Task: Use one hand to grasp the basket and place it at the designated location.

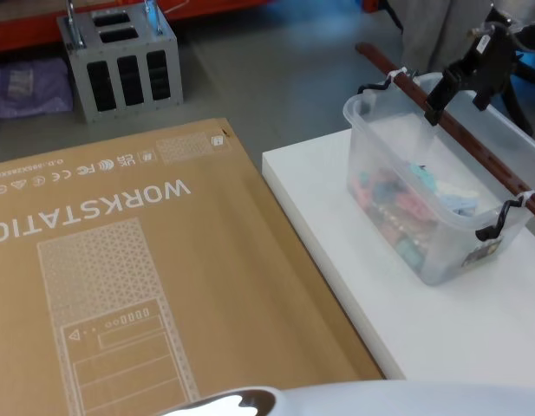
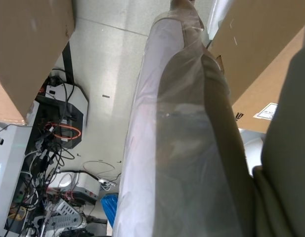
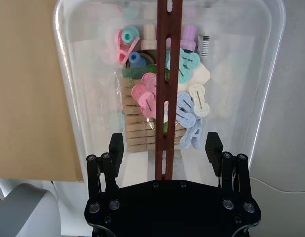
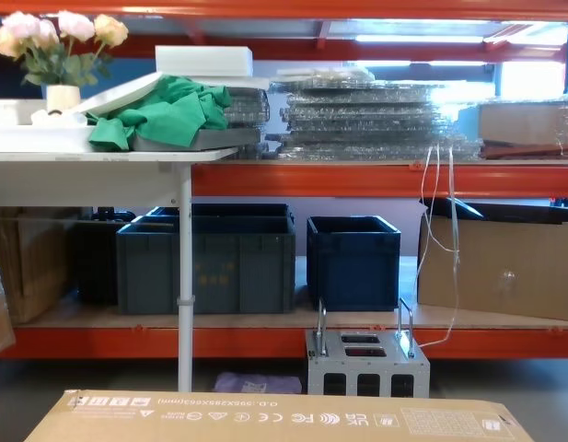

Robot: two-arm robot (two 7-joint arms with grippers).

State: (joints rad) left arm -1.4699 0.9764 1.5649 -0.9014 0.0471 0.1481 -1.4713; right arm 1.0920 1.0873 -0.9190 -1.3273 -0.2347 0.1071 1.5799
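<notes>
Basket (image 1: 364, 165), holding coloured clips (image 1: 404, 206), is sitting on the white table (image 1: 336, 234), with a cardboard box (image 1: 146, 260) lying just beside the table. Right gripper (image 1: 456, 104) is hovering over the handle (image 1: 492, 165), fingers (image 3: 116, 148) spread either side of it.

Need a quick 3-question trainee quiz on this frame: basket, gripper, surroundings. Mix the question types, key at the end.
1. Multiple choice: what does the basket stand on? A) the floor B) the white table C) a blue crate
2. True or false: the right gripper is above the basket with its fingers open, one on each side of the bar handle.
3. Short answer: what large flat thing lies beside the table, on the robot's left?

Key: 1. B. 2. True. 3. The cardboard box.
</notes>
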